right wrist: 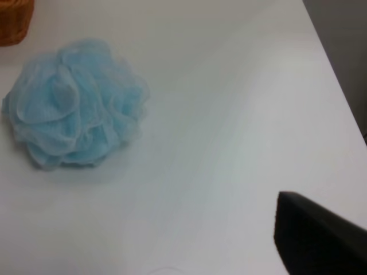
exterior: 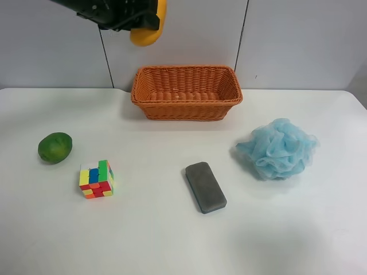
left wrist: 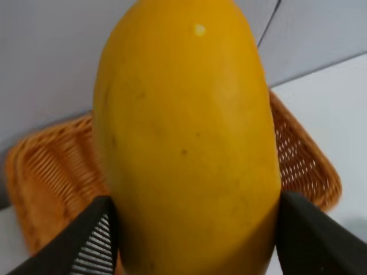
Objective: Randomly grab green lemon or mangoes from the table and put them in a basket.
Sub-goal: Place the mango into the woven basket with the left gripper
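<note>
Mango (left wrist: 186,143) clamped btw left jaws, held in air nr end of basket (exterior: 186,91) at high view's left. Green lemon (exterior: 55,147) on bench (exterior: 172,246), well apart from basket, nr colour cube (exterior: 96,179). Right jaws: only a dark bit shows by blue pouf (right wrist: 74,103); open.

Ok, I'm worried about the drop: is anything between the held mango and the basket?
Nothing visible. The left gripper holds the mango in the air, and the basket just beyond it is open with nothing inside.
</note>
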Tool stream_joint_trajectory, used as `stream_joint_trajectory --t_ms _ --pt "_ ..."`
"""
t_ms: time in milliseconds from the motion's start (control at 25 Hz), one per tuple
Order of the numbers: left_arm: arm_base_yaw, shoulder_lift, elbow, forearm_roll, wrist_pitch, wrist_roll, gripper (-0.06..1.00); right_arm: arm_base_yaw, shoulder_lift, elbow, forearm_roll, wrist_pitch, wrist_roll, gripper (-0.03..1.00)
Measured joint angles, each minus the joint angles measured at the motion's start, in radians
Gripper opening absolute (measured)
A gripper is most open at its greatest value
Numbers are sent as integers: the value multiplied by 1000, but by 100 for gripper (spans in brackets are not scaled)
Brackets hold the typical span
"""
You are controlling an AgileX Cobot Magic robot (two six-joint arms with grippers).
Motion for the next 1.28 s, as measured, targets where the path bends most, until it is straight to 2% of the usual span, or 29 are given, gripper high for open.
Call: stream_joint_trajectory --t_ms 240,440,600,960,1000,1040,1120,1160,1280 --pt "-36 299 -266 1 29 0 55 0 0 0 0 0 0 99" --pt "-68 485 -391 2 29 5 55 0 0 0 0 0 6 99" --pt "-84 554 -411 5 27 15 55 0 0 0 0 0 6 99" --pt "-88 558 -414 5 0 18 55 0 0 0 0 0 0 99" --pt "-88 558 -414 5 1 18 58 0 0 0 0 0 6 99" --pt "-88 558 -415 5 2 18 65 0 0 0 0 0 0 99" --pt "-88 558 -420 5 5 19 86 0 0 0 0 0 6 99" --pt "-88 558 -420 5 6 21 92 0 0 0 0 0 6 99" --pt "-88 558 -420 5 9 23 98 0 0 0 0 0 6 99"
